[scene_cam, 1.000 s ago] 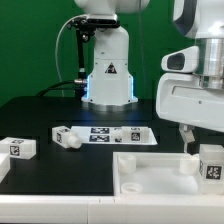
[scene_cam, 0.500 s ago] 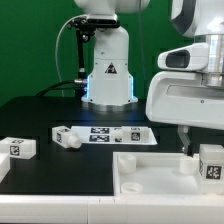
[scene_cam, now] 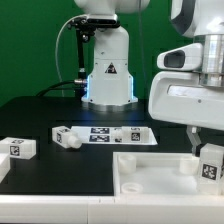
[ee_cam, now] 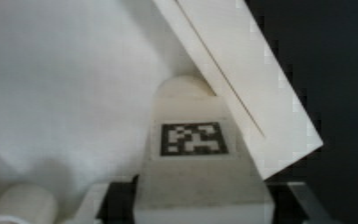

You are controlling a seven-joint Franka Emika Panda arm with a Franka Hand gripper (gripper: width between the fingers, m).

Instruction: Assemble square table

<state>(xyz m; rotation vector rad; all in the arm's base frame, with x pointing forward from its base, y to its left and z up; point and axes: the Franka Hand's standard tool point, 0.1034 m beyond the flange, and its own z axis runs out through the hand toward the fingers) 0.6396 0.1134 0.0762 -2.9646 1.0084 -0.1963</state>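
Lower right of exterior view: gripper straddles leg standing in tabletop, its long axis running up between the jaws; it is clamped.

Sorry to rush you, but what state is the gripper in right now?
Gripper: it looks closed on the white tagged leg, which fills the gap between its jaws.
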